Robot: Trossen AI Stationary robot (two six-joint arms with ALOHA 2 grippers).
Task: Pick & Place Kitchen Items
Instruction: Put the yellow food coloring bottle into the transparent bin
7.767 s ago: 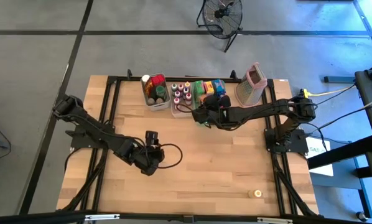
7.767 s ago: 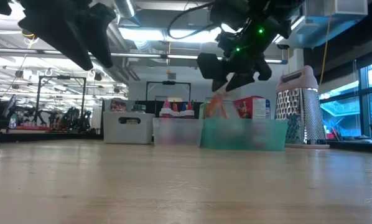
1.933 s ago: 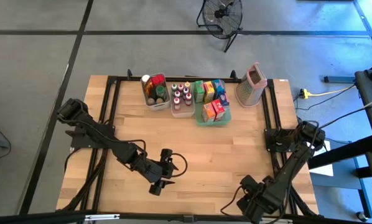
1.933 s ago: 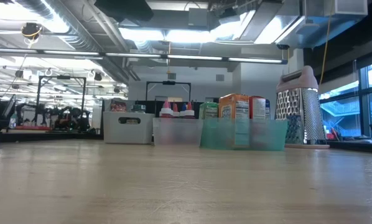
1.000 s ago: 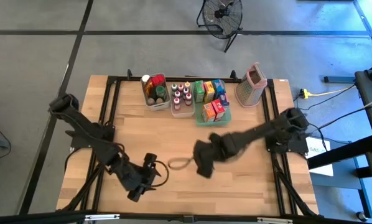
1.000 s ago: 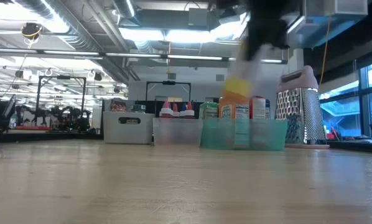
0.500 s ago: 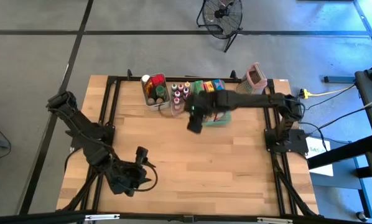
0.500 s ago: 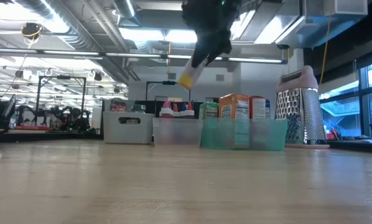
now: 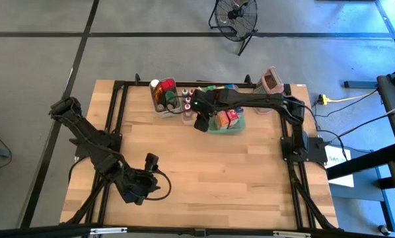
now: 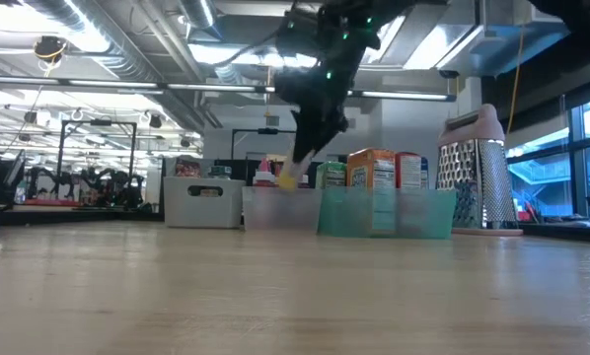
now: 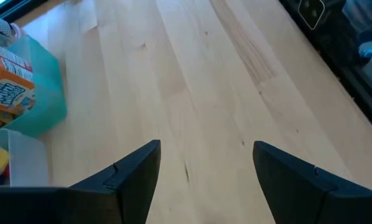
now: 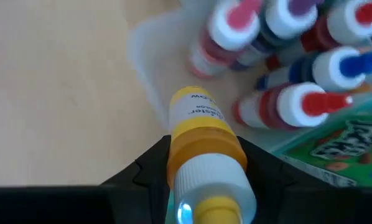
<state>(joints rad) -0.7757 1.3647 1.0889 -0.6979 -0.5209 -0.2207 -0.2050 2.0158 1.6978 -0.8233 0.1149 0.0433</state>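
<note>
My right gripper (image 9: pixel 201 123) is shut on a small yellow and orange bottle (image 12: pixel 201 143). It hangs over the near right corner of the clear bin (image 9: pixel 192 106), which holds little white-capped bottles (image 12: pixel 298 99) at the table's far edge. In the low view the bottle's yellow end (image 10: pixel 288 180) hangs about level with the bin's rim. My left gripper (image 11: pixel 204 152) stands open over bare wood near the table's front left (image 9: pixel 150 159), holding nothing. My right gripper pinches the bottle between its two fingers (image 12: pixel 145 171) at the orange and white middle band (image 12: pixel 204 155). The fingers slant down from above and lie along the bottle. Its yellow-labelled end (image 12: pixel 195 106) sticks out beyond the fingertips. The bottle is lifted clear and points down at the bin.
A white bin (image 9: pixel 164 96) of jars stands left of the clear bin. A green tray (image 9: pixel 227 127) of coloured boxes stands right of it. A metal grater (image 9: pixel 267 89) with a pink top is at the far right. Bare wood fills the table's middle and near half.
My right gripper has swept quickly from the table's middle toward the far edge with the yellow bottle and has sunk over the clear bin of small bottles. My left gripper has drifted a little toward the table's left and has turned.
</note>
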